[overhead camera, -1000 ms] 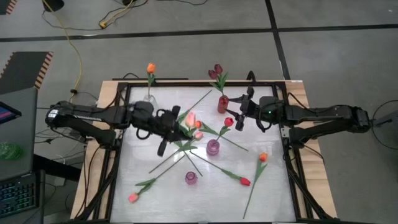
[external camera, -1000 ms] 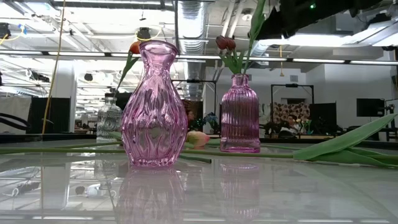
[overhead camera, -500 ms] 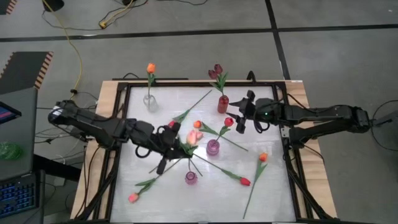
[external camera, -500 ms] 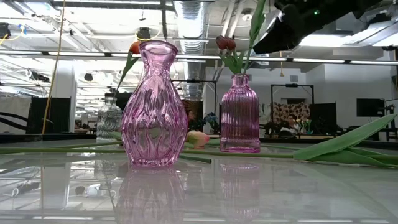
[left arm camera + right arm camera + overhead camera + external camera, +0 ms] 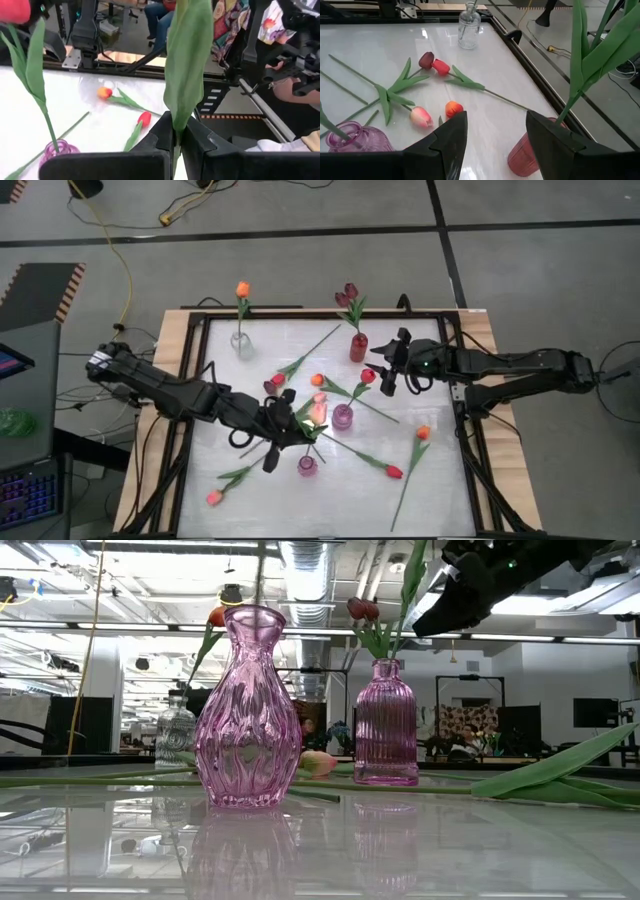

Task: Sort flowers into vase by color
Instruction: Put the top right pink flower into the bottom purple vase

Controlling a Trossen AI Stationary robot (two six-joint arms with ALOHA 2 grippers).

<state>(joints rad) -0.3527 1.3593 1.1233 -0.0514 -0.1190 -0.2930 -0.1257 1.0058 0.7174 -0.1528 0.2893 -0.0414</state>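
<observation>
High view: my left hand (image 5: 283, 430) is clamped on a pink tulip (image 5: 318, 412) held over the bench (image 5: 440, 490), its stem in the near pink vase (image 5: 307, 466). I judge the step to be putting this flower into a vase; next, the hand must let it go. My right hand (image 5: 383, 370), fingers apart and empty, waits near the red vase (image 5: 358, 347). Loose tulips and crossing stems clutter the middle.

Low view: the tall pink vase (image 5: 247, 710) stands nearest.

Left wrist view: fingers pinch the green stem (image 5: 176, 142).

Right wrist view: loose tulips lie beyond the parted fingers.
</observation>
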